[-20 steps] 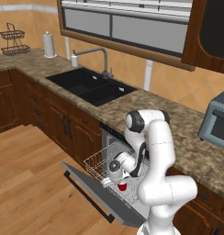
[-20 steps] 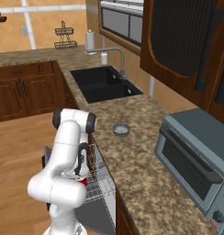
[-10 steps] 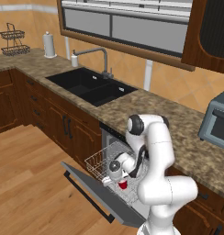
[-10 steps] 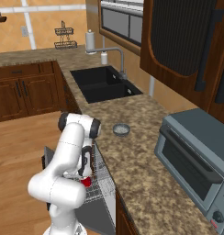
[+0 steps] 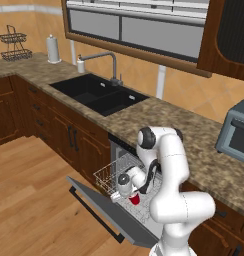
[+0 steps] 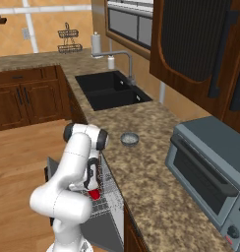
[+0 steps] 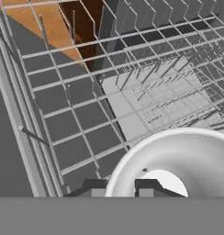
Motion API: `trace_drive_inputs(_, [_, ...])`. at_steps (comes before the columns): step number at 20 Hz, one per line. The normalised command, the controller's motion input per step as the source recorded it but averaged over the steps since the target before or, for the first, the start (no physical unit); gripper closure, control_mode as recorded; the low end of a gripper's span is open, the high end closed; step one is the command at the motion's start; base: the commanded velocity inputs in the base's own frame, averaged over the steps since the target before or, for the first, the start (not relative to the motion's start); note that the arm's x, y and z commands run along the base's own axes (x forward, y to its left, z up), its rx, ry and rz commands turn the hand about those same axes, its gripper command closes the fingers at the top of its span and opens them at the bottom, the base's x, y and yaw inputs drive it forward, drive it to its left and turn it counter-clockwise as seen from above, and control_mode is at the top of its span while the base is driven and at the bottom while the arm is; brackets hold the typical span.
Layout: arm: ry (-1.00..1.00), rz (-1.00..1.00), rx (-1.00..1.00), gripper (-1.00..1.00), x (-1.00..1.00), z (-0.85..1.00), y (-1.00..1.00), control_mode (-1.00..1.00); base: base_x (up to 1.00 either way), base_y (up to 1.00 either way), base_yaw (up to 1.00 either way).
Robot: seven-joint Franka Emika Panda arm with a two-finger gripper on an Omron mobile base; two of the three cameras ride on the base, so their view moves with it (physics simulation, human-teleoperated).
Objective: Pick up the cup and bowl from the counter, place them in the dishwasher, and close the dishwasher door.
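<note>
The red cup [image 5: 135, 199] stands upright in the white wire rack [image 5: 110, 176] of the open dishwasher, its white inside facing the hand camera [image 7: 178, 158]. My gripper [image 7: 120, 188] points down at it, one fingertip on each side of the near rim with a narrow gap; whether they still pinch it is unclear. From the right, the gripper [image 6: 94, 187] sits just above the cup [image 6: 94, 194]. The grey bowl [image 6: 129, 139] rests on the granite counter [image 6: 156, 192] beyond the arm. The dishwasher door [image 5: 101, 207] hangs partly open at a slant, its bar handle toward the floor.
A grey toaster oven [image 6: 210, 182] fills the counter to the right. The black double sink [image 5: 99, 92] and its faucet [image 5: 111, 62] lie to the left. Wooden floor [image 5: 29, 200] stretches in front of the open door. Dark upper cabinets hang overhead.
The arm has shifted slightly over the rack. The cup stays at about the same spot in the rack.
</note>
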Motion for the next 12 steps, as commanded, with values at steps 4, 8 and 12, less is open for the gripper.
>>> trace_drive_inputs(4, [0.07,0.06,0.06,-1.0,-0.91,-0.05,0.57,-1.0,0.0,0.0,0.0])
trace_drive_inputs(8, [-0.15,0.01,0.0,-1.0,-0.7,0.63,0.12,-1.0,0.0,0.0,0.0])
trace_drive_inputs(12, [-0.23,0.0,0.0,-1.0,-0.68,1.0,0.02,-1.0,0.0,0.0,0.0])
